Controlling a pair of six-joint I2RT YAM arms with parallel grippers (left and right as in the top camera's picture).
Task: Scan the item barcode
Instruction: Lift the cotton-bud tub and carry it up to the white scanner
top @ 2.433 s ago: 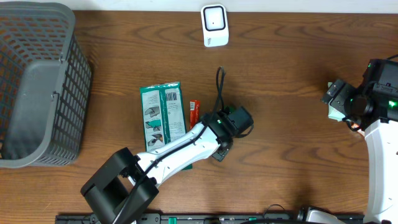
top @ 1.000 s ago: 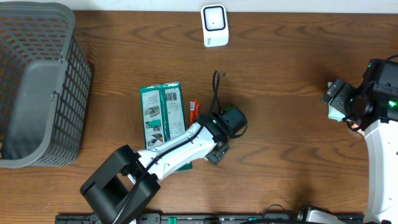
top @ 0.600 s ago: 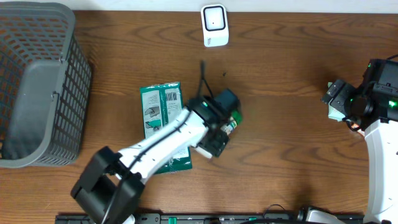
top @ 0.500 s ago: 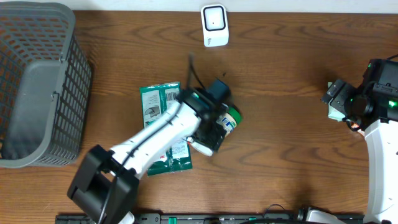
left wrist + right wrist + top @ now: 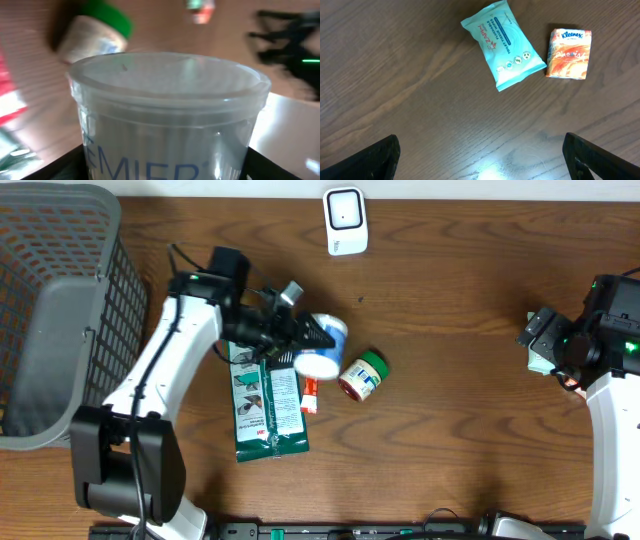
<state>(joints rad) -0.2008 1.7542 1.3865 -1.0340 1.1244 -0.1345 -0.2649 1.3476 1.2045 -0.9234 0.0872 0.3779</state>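
Note:
My left gripper (image 5: 305, 337) is shut on a white plastic tub (image 5: 321, 346) with a blue label round its side, held over the table below the white barcode scanner (image 5: 344, 221). In the left wrist view the tub (image 5: 165, 100) fills the frame, blue lettering on its side, dark fingers (image 5: 45, 167) at both lower corners. A green-lidded jar (image 5: 362, 374) lies on its side just right of the tub. My right gripper (image 5: 538, 340) hangs open at the far right with nothing in it; in its wrist view the gripper (image 5: 480, 155) has only bare wood between the jaws.
A green pouch (image 5: 264, 385) and a small red packet (image 5: 310, 393) lie under the left arm. A grey mesh basket (image 5: 60, 320) stands at the far left. A teal wipes pack (image 5: 502, 45) and a Kleenex pack (image 5: 569, 53) lie below the right gripper.
The left arm has swung from the table's middle up and to the left, carrying the tub with it. The green-lidded jar came into view. The right arm stayed still.

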